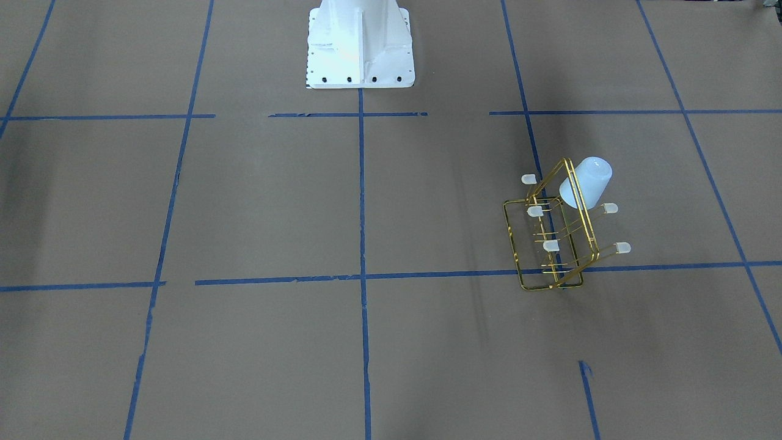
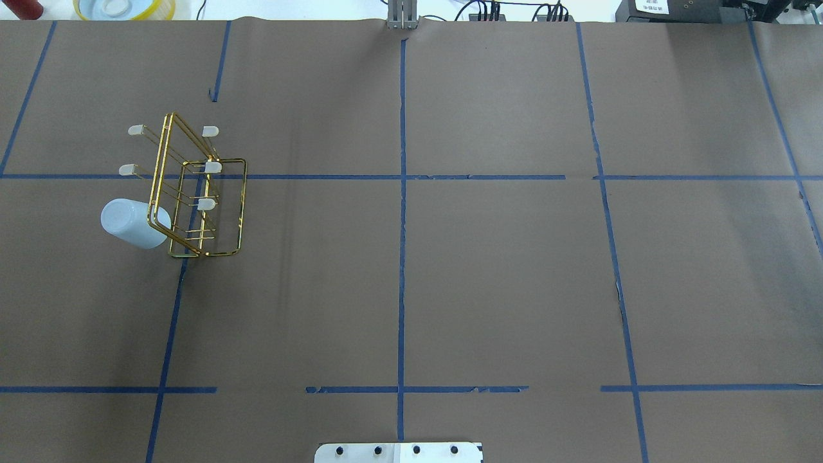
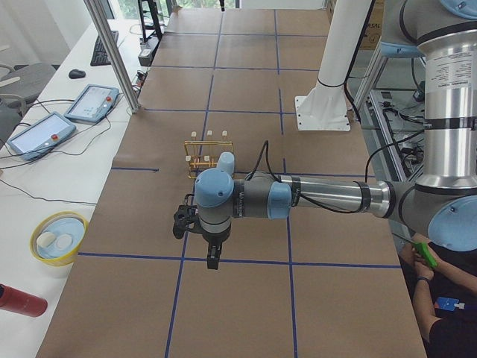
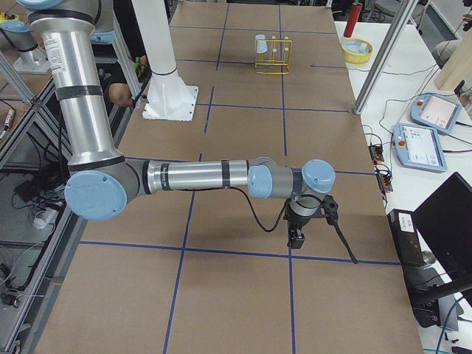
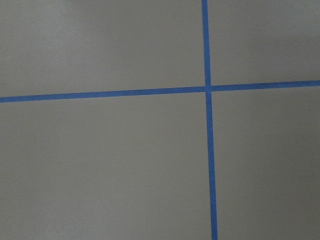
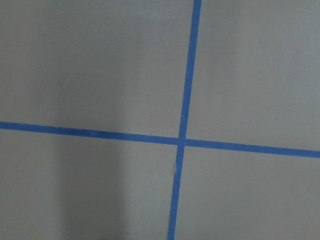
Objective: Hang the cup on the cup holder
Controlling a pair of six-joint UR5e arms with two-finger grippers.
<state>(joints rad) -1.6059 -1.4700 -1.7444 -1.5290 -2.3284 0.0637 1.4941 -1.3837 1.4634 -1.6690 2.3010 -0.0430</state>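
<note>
While one cup covers a prong, one cup holder bares five.

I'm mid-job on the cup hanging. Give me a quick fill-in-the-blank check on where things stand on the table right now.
1. The cup sits over one prong of the ___ wire cup holder.
2. The number of whitish prong caps left bare is ___.
3. The cup holder stands on the robot's ___ side of the table.
4. The tape lines crossing the table are ___ in colour.

Missing words: gold; five; left; blue
</note>
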